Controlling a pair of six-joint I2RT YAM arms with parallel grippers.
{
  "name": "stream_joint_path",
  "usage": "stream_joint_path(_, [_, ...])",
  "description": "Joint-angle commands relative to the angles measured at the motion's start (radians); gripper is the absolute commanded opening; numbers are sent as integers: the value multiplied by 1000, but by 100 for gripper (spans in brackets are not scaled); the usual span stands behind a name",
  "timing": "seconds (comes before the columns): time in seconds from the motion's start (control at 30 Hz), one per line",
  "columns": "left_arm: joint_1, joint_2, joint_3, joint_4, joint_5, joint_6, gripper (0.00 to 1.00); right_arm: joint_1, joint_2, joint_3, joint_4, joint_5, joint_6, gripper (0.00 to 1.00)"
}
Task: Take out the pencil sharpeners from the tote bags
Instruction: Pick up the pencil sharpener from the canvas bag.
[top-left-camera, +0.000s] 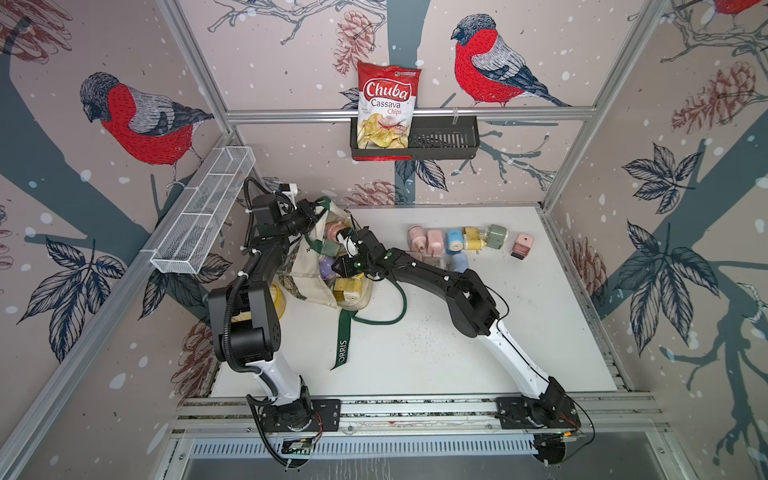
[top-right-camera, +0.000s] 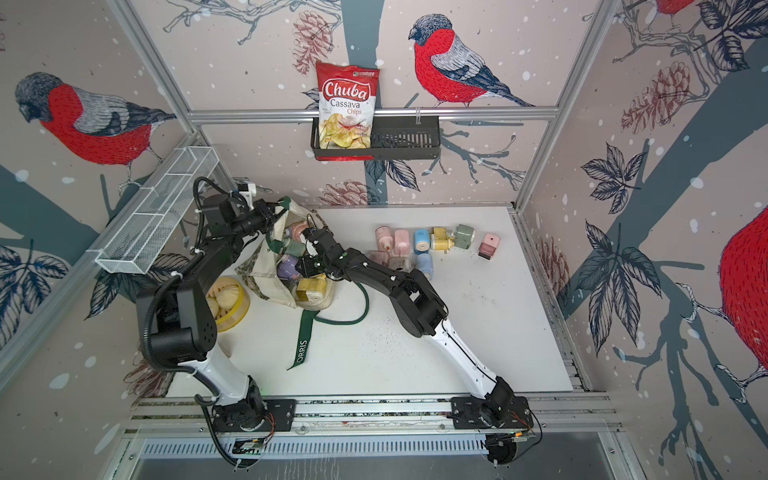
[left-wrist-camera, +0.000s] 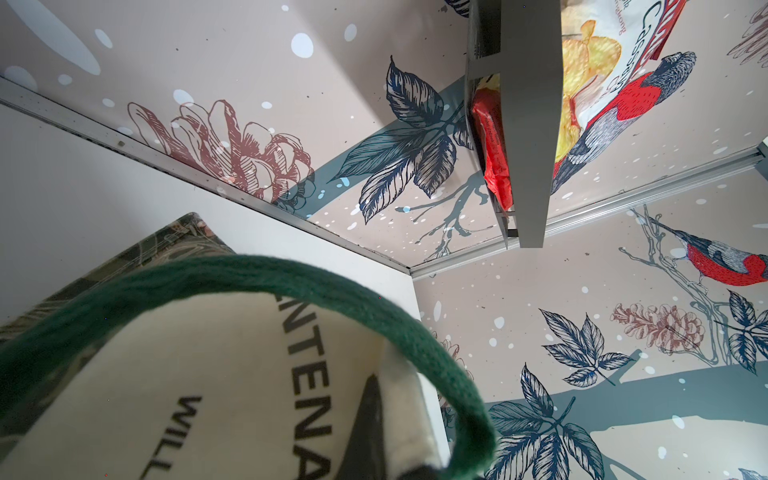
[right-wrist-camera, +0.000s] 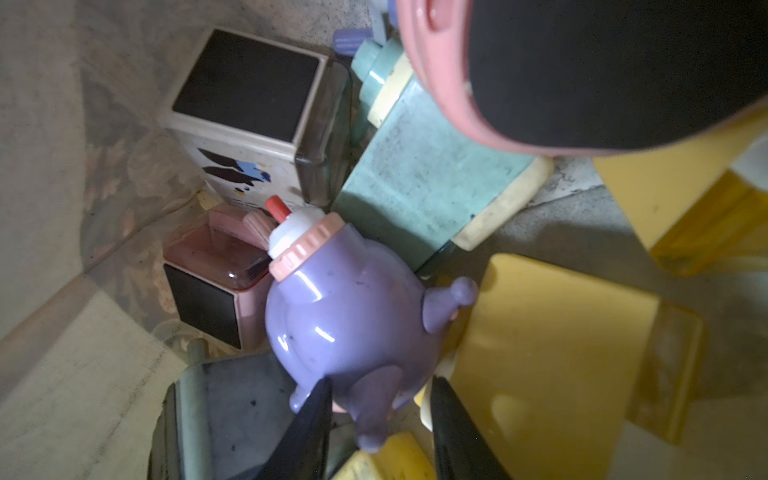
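The cream tote bag (top-left-camera: 305, 266) lies open on the white table. My left gripper (top-left-camera: 311, 211) is shut on its rim by the green handle (left-wrist-camera: 291, 274), holding the mouth up. My right gripper (right-wrist-camera: 380, 399) reaches inside the bag. Both of its fingertips meet the lower body of a round purple pencil sharpener (right-wrist-camera: 349, 316). Teal (right-wrist-camera: 419, 174), cream (right-wrist-camera: 249, 91), pink (right-wrist-camera: 216, 266) and yellow (right-wrist-camera: 548, 353) sharpeners lie around it. Several more sharpeners stand on the table to the right, among them a blue (top-left-camera: 455, 241), a green (top-left-camera: 495, 237) and a pink boxy one (top-left-camera: 521, 245).
A yellow bowl (top-right-camera: 232, 307) of pale discs sits left of the tote, behind my left arm. A loose green handle loop (top-left-camera: 395, 309) trails on the table. A chips bag (top-left-camera: 386, 108) stands in the black wall basket (top-left-camera: 444, 143). A white wire shelf (top-left-camera: 203, 212) hangs on the left wall.
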Motion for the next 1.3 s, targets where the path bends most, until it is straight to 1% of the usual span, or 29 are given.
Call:
stream_joint_path(0.0, [0,-6,13,115,43,-9,0,2,9,9,18,20,-7,38])
stream_joint_path(0.13, [0,-6,13,115,44,-9,0,8,9,18,14,33,-31,37])
stream_joint_path(0.23, [0,-6,12,115,44,-8,0,9,9,21,13,40,-38,32])
stream_joint_path(0.43, [0,-6,12,112,43,-7,0,8,24,43,-2,40,-45,19])
stream_joint_path(0.57, [1,-7,13,112,43,-8,0,9,22,47,-10,43,-51,12])
stream_joint_path(0.6, [0,-6,12,113,44,-8,0,9,20,48,-10,42,-54,8])
stream_joint_path(0.63, [0,-6,13,113,44,-8,0,10,18,48,-14,45,-56,6])
stream_joint_path(0.73, [0,-6,15,113,43,-8,0,17,-3,46,-25,69,-76,1])
stream_joint_path(0.9, [0,-7,14,112,43,-8,0,47,-63,15,-37,151,-148,0])
stream_joint_path(1.1, [0,-6,14,111,44,-8,0,64,-142,-70,-14,199,-178,0])
stream_joint_path(1.27, [0,-7,14,111,44,-9,0,79,-183,-79,-73,261,-214,0])
